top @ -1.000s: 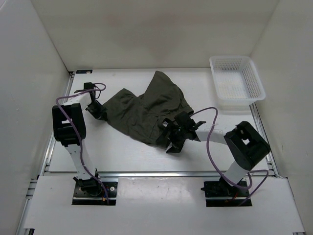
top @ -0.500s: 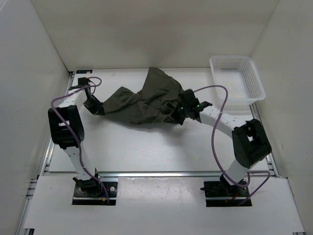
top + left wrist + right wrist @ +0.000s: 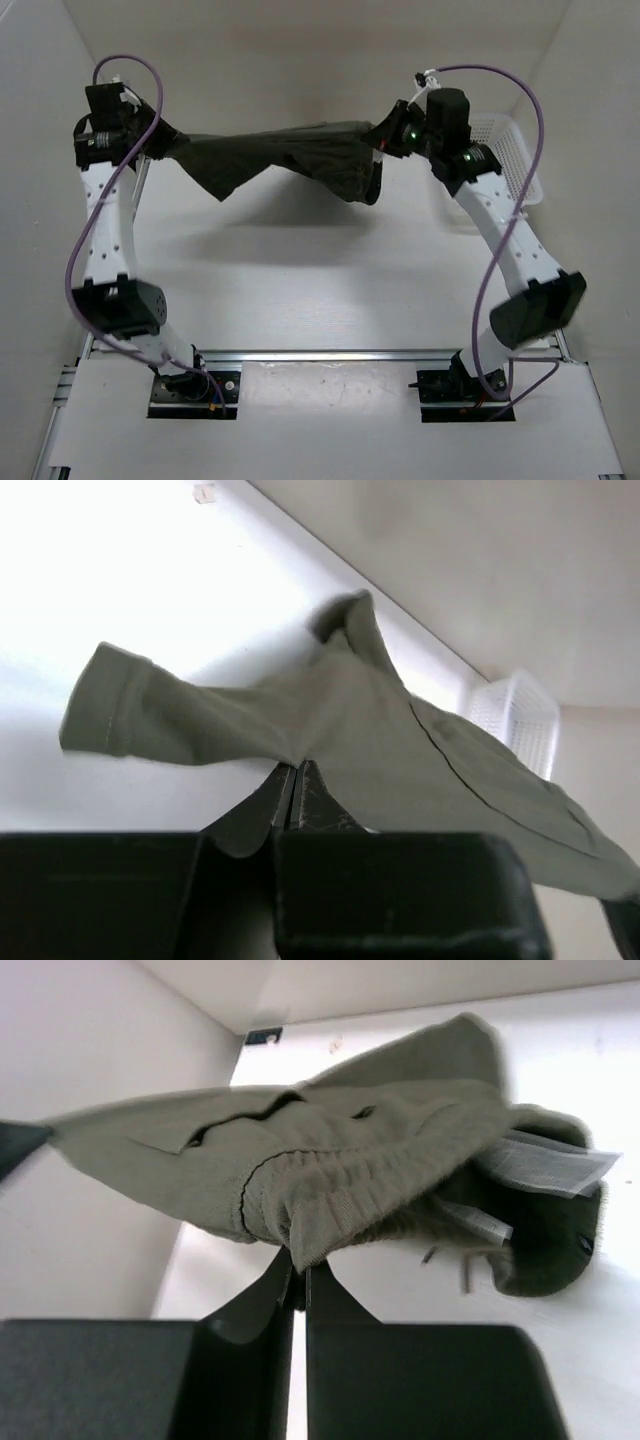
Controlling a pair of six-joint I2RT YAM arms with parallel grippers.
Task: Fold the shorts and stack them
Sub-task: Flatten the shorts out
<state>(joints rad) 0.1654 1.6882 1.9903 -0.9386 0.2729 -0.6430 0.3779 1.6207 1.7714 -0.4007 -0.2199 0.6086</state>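
The dark olive-green shorts (image 3: 290,158) hang stretched in the air between my two raised arms, well above the white table. My left gripper (image 3: 165,143) is shut on the cloth's left end; in the left wrist view the fabric (image 3: 390,750) spreads away from the pinched fingertips of that gripper (image 3: 295,768). My right gripper (image 3: 382,138) is shut on the ribbed waistband (image 3: 330,1205) at the right end, its tips (image 3: 300,1265) pinching the hem. A bunch of cloth with white labels (image 3: 545,1165) droops below the right grip.
A white plastic basket (image 3: 505,165) stands at the table's back right, partly behind my right arm. White walls enclose the table on the left, back and right. Purple cables loop off both arms.
Both arms have risen from the table and spread apart, lifting the shorts and pulling them taut. The right gripper closed on the waistband during this time.
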